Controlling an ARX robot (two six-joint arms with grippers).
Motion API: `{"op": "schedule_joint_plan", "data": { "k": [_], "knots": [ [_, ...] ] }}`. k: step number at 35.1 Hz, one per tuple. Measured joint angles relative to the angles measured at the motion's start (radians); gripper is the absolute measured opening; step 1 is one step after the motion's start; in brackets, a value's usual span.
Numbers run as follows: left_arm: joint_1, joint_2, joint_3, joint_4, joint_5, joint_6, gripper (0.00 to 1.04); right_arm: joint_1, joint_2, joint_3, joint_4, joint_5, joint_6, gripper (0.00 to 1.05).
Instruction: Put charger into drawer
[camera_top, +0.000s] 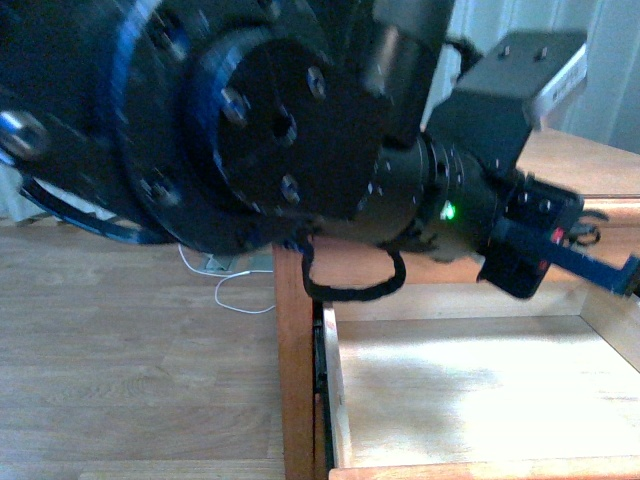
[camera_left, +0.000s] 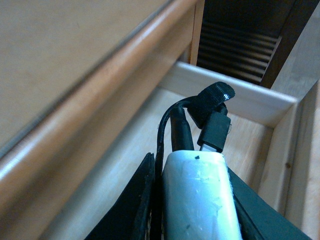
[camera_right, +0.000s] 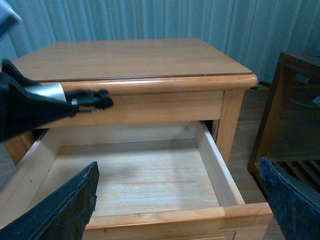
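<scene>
The drawer (camera_right: 215, 160) is pulled wide open and its pale wood inside is bare. It also shows in the front view (camera_top: 460, 390) and the left wrist view (camera_left: 235, 92). My left gripper (camera_left: 192, 167) is shut on the charger (camera_left: 200, 195), a white block, and holds it above the drawer's inside, just under the tabletop's edge. Its black cable (camera_left: 175, 130) sticks out ahead with a strap. In the front view my left gripper (camera_top: 600, 265) reaches right over the drawer. In the right wrist view it (camera_right: 90, 102) comes in from the left. My right gripper (camera_right: 177, 210) is open and empty in front of the drawer.
The nightstand top (camera_right: 135, 57) overhangs the drawer's back. A dark wooden shelf unit (camera_right: 287, 100) stands to the nightstand's right. A white cable (camera_top: 235, 295) lies on the wood floor left of the nightstand. A blue curtain (camera_right: 150, 20) hangs behind.
</scene>
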Motion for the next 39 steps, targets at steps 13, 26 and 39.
{"op": "schedule_joint_plan", "data": {
  "k": [13,26,39],
  "knots": [
    [-0.036,0.220,0.109,-0.057,-0.082,0.000,0.27,0.000,0.000,0.000,0.000,0.000,0.000,0.96],
    [-0.049,0.263,0.131,-0.045,-0.139,0.014,0.58,0.000,0.000,0.000,0.000,0.000,0.000,0.96],
    [-0.004,0.062,0.008,0.061,-0.275,-0.022,0.99,0.000,0.000,0.000,0.000,0.000,0.000,0.96]
  ]
}}
